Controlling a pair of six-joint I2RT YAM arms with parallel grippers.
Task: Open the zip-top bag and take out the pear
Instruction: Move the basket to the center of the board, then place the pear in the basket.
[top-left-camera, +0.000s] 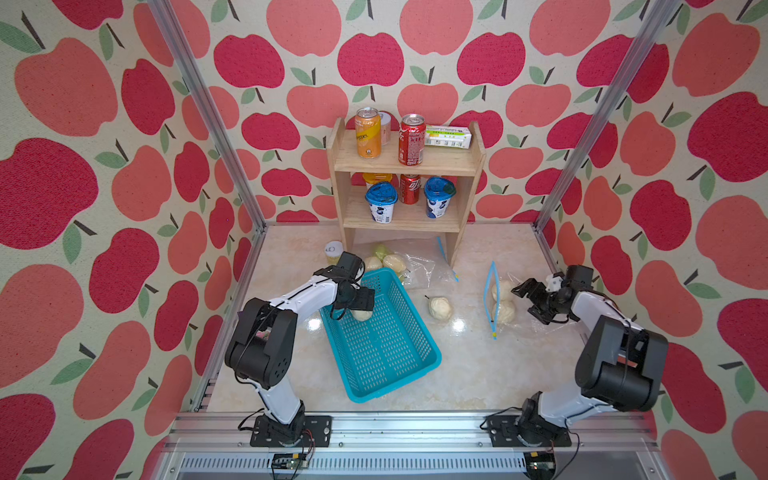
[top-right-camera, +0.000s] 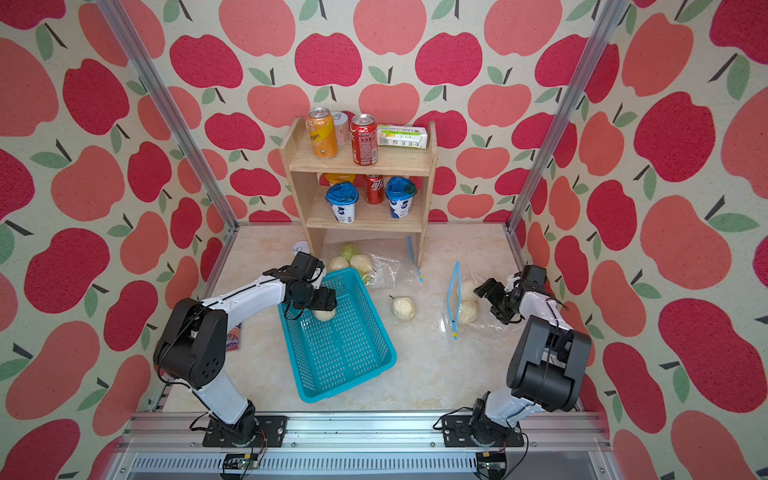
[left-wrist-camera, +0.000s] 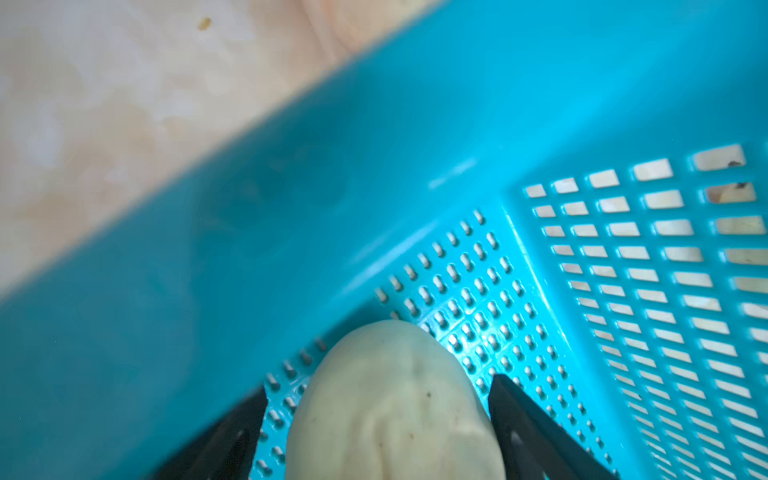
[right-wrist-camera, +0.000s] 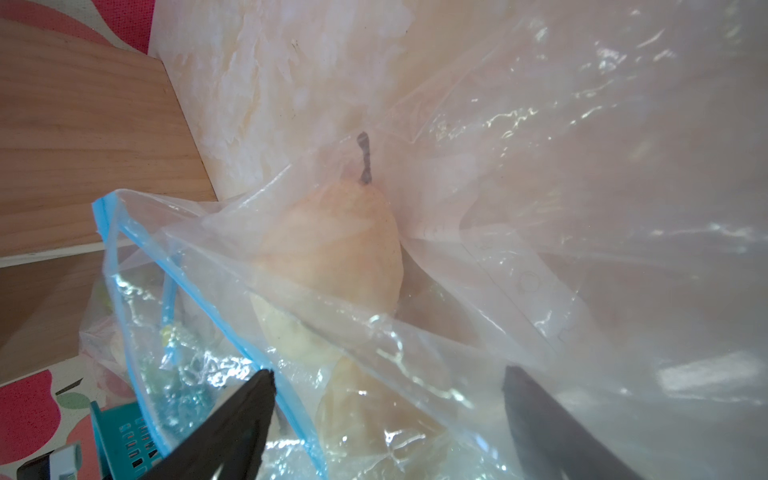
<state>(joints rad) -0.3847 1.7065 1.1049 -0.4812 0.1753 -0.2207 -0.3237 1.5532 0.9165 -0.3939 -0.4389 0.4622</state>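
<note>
Pear (left-wrist-camera: 390, 407) lies in basket (left-wrist-camera: 623, 124) between left gripper's (left-wrist-camera: 380, 388) parted jaws, not clamped.

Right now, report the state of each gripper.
Left gripper: open; fingers either side of the pear in the basket, not clamped.
Right gripper: open, empty, facing the zip-top bag.

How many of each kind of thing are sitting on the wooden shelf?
Red drink cans: 2
Orange drink can: 1
Yellow-lidded cup: 1, mostly hidden
Pale drink can: 1
Blue-lidded white plastic cups: 2
Green-and-white carton: 1
Total: 8
</note>
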